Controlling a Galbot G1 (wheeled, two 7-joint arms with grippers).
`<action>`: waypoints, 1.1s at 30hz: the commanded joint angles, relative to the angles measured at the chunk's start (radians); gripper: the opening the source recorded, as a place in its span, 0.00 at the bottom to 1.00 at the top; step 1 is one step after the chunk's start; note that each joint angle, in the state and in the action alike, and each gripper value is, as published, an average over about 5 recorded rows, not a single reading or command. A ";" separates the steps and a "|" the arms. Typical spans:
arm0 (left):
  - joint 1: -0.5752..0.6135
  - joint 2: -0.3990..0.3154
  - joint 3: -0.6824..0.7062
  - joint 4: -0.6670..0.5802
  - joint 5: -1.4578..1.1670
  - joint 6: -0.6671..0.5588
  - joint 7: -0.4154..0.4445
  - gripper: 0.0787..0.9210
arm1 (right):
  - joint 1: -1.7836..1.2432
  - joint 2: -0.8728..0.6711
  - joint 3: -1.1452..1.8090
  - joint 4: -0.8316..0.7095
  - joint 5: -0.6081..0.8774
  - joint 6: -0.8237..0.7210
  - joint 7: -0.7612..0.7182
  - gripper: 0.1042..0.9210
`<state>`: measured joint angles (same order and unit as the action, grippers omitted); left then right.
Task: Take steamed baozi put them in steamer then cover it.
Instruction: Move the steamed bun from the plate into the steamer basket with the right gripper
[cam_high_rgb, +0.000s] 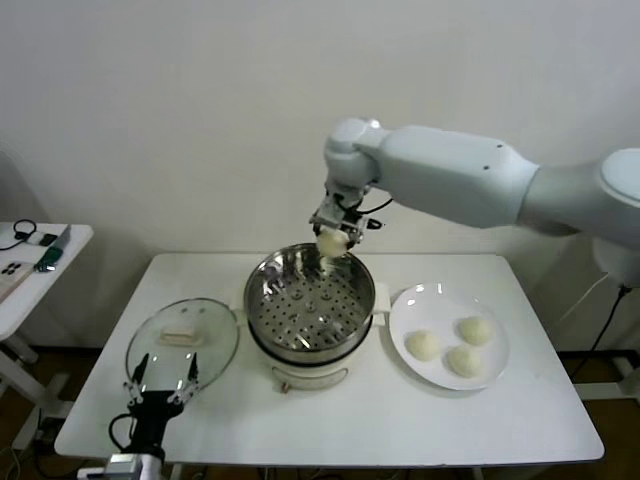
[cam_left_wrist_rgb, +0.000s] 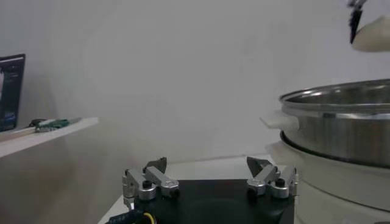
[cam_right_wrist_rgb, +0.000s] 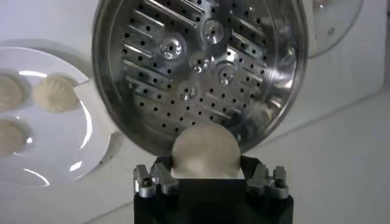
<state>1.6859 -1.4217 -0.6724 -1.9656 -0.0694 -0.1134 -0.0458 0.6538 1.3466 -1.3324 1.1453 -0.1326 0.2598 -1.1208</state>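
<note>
Baozi (cam_right_wrist_rgb: 204, 152) gripped above steamer (cam_right_wrist_rgb: 201, 73)

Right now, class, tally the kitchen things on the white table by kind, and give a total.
Steamed baozi: 4, one in the right end effector above the steamer, three on the plate, e.g.
Steamer: 1
Glass lid: 1
White plate: 1
Total: 7
</note>
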 joint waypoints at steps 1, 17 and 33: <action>0.004 0.010 -0.002 -0.001 -0.001 -0.002 0.000 0.88 | -0.139 0.126 0.012 -0.100 -0.151 0.056 0.003 0.76; 0.000 0.012 -0.011 0.023 -0.003 -0.017 -0.003 0.88 | -0.235 0.157 0.042 -0.182 -0.238 0.098 0.007 0.76; 0.005 0.005 -0.009 0.029 -0.003 -0.024 -0.003 0.88 | -0.180 0.104 0.048 -0.114 -0.189 0.093 0.003 0.88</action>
<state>1.6906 -1.4160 -0.6815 -1.9386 -0.0728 -0.1370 -0.0488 0.4533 1.4652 -1.2886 1.0010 -0.3312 0.3470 -1.1158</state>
